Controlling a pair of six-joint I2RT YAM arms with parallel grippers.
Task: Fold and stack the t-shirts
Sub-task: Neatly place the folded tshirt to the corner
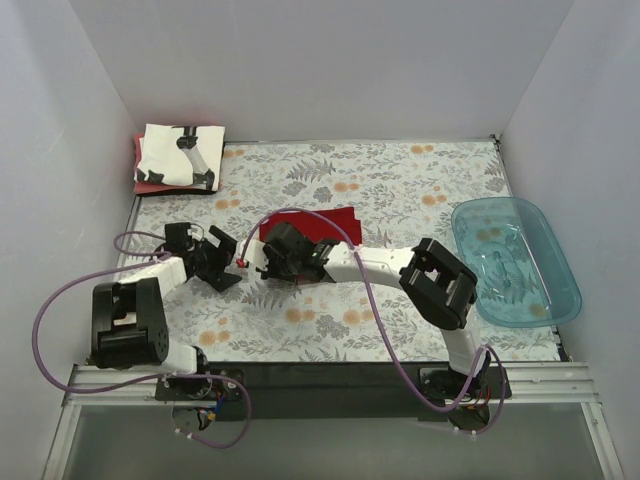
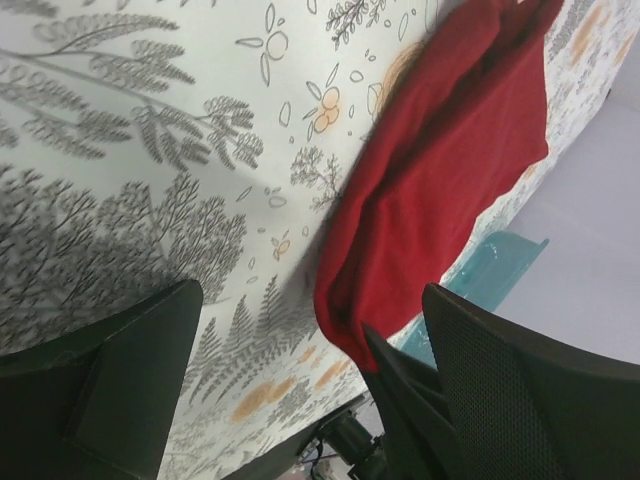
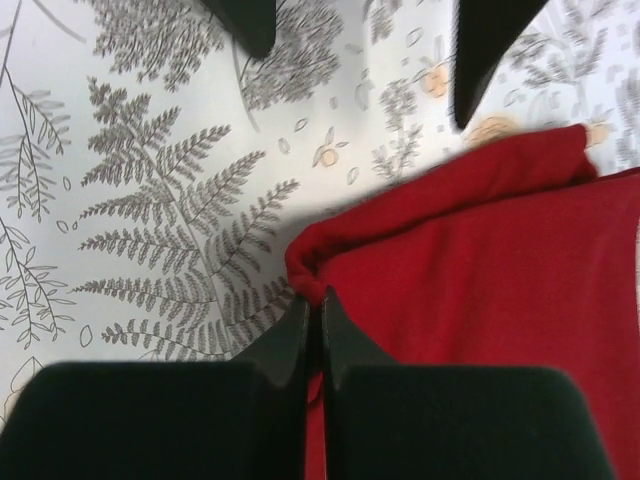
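A: R gripper [image 3: 313, 300], what's it doing?
B: Clenched. Jaws pressed together on the dark red t-shirt [image 3: 480, 270], right at its rolled corner, w/ cloth bunched at the tips.

A: And the L gripper [image 2: 310, 400]?
B: Released. Jaws wide apart w/ nothing btwn them, just the grey floral table cloth [image 2: 150, 150] below. Can't tell if the tips touch it. It sits just left of the red shirt's edge, facing the R gripper. Tips are near each other but apart.

A: Where's the red shirt on the table?
B: About the centre. It lies mostly flat, and the R wrist covers its left part in the top view. Its left edge is doubled over into a thick fold.

A: Other shirts?
B: Far-left corner. The white t-shirt [image 1: 180, 155] w/ black print is folded and lies on the reddish-pink t-shirt [image 1: 143, 185]. Only a strip of the pink shows, along the left and near sides. Both are well apart from the red one.

A: Anything else?
B: Teal tub [image 1: 515, 260] at the right edge of the table, upright, well apart from the shirts and both grippers.
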